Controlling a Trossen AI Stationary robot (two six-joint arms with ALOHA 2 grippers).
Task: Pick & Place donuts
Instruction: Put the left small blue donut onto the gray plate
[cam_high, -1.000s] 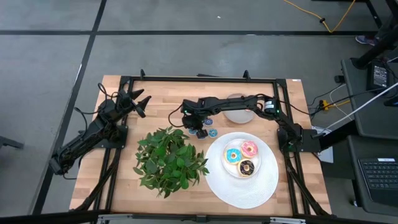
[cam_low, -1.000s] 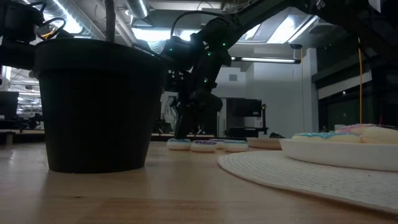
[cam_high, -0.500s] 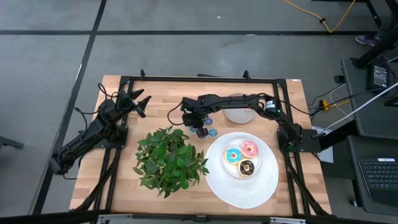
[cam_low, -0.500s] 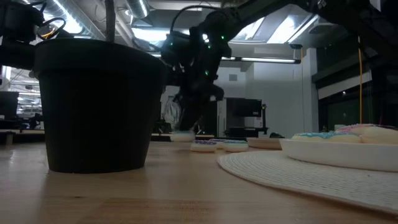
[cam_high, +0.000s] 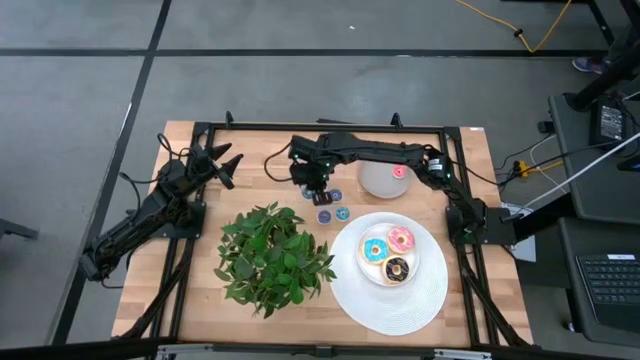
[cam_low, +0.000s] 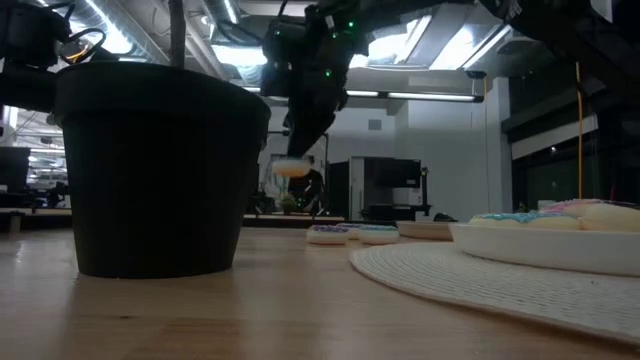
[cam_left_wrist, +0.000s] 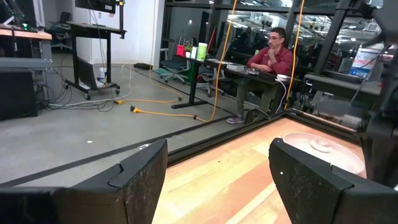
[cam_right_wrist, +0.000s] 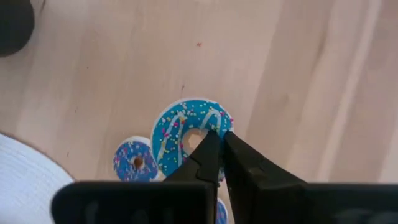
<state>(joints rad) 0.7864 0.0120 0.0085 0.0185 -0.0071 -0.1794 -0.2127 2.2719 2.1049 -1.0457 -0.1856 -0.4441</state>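
Observation:
My right gripper (cam_high: 313, 180) hangs above the table's far middle, shut on a tiny blue sprinkled ring donut (cam_right_wrist: 186, 134), which also shows in the low view (cam_low: 290, 170). More tiny rings lie flat on the wood below it (cam_high: 325, 215) (cam_high: 343, 212) (cam_high: 335, 195). A tiny pink ring (cam_high: 398, 172) lies in the grey dish (cam_high: 378, 186). The light blue (cam_high: 375, 250), pink (cam_high: 401, 238) and brown (cam_high: 397, 268) donuts lie on the white plate (cam_high: 418, 262). My left gripper (cam_left_wrist: 217, 180) is open and empty at the far left (cam_high: 225, 165). My right gripper pinches the tiny blue ring by one side of its wall (cam_right_wrist: 216, 127). One fingertip (cam_right_wrist: 208, 146) sits at the ring's hole and the other outside its rim. The fingers point down from above. The ring hangs roughly level, lifted clear of the table.
A potted plant (cam_high: 272, 255) in a dark pot (cam_low: 160, 170) stands near the middle left. The plate sits on a round white woven mat (cam_high: 350, 290) at the near right. A person sits in the room beyond the table (cam_left_wrist: 270, 53).
My right gripper has risen from the table with the tiny blue ring and moved toward the far edge. The ring, which lay on the wood beside the others, now hangs clear above the table. The other tiny rings have stayed put.

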